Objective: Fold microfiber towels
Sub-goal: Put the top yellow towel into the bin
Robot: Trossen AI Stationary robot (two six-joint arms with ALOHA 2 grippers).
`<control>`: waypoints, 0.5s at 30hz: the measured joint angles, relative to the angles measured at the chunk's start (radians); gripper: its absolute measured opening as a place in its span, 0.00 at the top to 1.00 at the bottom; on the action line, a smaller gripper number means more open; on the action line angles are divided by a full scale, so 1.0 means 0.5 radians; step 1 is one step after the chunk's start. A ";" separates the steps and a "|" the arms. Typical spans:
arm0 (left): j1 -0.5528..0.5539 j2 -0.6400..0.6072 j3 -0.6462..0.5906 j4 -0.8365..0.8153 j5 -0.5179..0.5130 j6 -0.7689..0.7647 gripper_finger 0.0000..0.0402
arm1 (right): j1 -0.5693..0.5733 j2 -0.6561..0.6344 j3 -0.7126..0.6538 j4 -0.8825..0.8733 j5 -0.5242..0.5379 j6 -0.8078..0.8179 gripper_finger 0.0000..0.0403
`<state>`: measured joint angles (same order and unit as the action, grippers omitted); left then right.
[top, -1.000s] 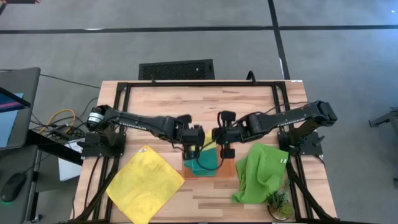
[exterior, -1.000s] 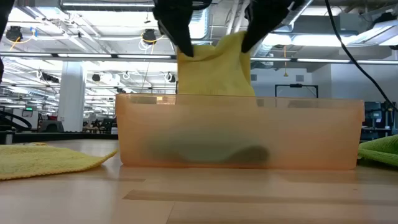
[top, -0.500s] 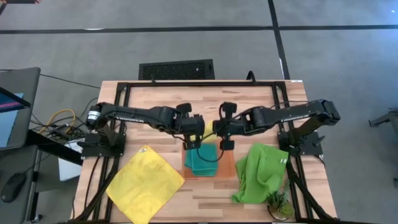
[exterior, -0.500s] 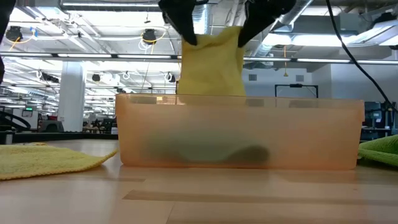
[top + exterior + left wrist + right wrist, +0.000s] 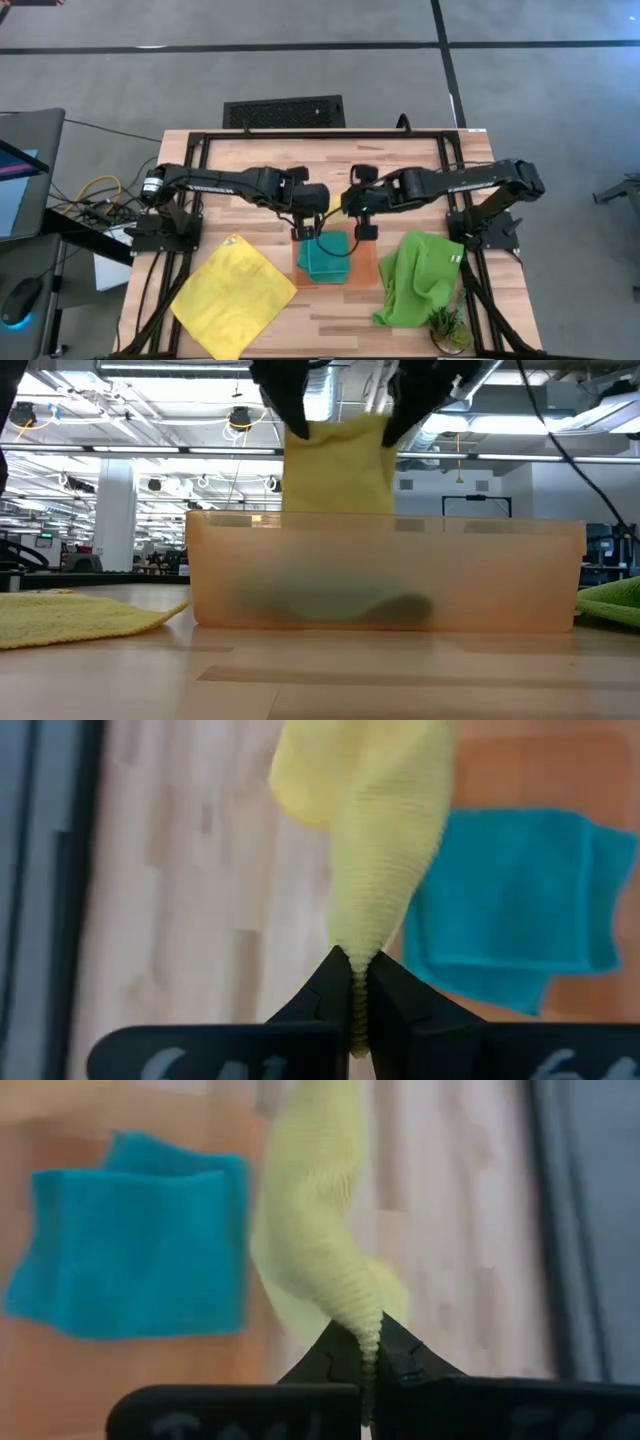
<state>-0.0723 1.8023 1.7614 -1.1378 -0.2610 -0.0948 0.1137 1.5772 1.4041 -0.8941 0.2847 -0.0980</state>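
Both pincers drawn back from over the orange tray (image 5: pixel 368 272), left pincer (image 5: pixel 355 982) and right pincer (image 5: pixel 367 1342) each clamped on a yellow towel (image 5: pixel 338 465), hanging behind teal towel (image 5: pixel 326 256), above worktop (image 5: pixel 400 160).

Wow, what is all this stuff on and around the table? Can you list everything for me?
Held yellow towel: one, yellow, hanging in the air between both grippers, above the far edge of the bin.
Flat yellow towel: one, yellow, spread on the table's near left.
Teal towel: one, teal, folded, inside the bin.
Green towel: one, lime green, crumpled on the table's right.
Bin: one, translucent orange, table middle.
Small plant: one, green, near right corner.
Table: one, light wood.
Left gripper: shut on the held yellow towel.
Right gripper: shut on the held yellow towel.
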 joint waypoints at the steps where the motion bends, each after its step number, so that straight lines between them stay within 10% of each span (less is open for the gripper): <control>1: -0.010 0.000 -0.025 -0.004 0.034 -0.021 1.00 | 0.018 0.010 -0.012 -0.067 -0.015 0.017 0.97; 15: -0.233 0.001 -0.168 0.054 0.274 -0.168 1.00 | 0.238 0.162 -0.007 -0.081 -0.251 0.158 0.97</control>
<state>-0.1886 1.8027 1.6776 -1.1110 -0.1238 -0.1786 0.2325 1.6583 1.4006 -0.9344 0.1590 -0.0189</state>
